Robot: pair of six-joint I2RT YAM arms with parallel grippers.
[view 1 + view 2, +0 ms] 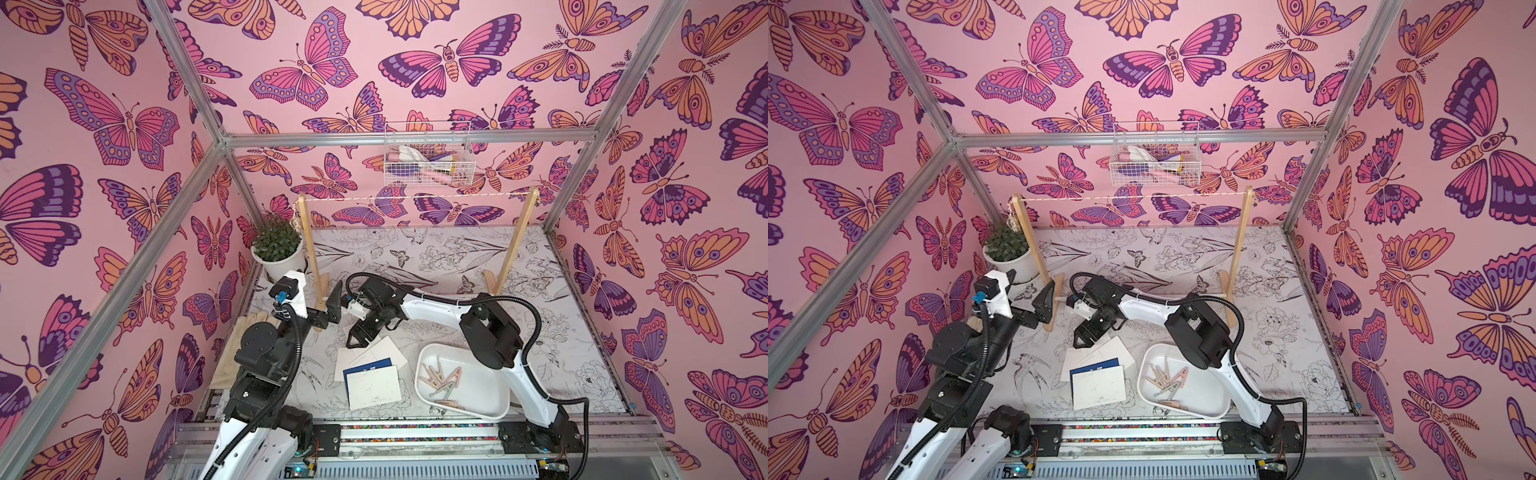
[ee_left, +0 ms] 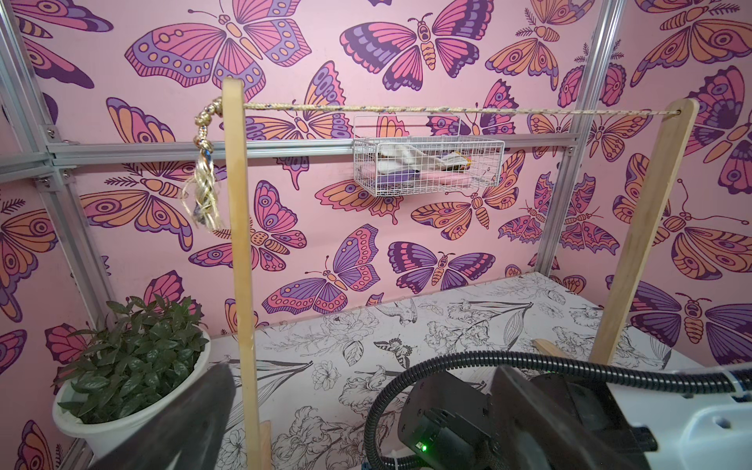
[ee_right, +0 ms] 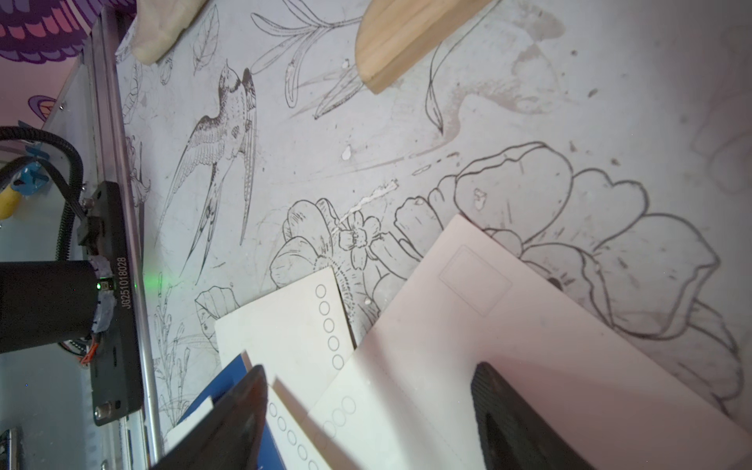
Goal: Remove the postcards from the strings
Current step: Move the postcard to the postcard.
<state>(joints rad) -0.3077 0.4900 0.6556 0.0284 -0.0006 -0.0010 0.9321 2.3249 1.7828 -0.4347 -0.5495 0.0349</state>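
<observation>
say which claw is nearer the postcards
Right. The right claw hangs over the far edge of the postcards; the left claw sits farther back beside the wooden stand.

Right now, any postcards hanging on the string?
No, the string runs bare between its posts; the postcards lie piled on the table.

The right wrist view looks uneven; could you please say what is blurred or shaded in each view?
Right wrist view: fingers dark and soft, postcards sharp, one corner fades to grey. Left wrist view: near finger blurred, string crisp. Both top views: evenly lit, stretched toward the edges.
</observation>
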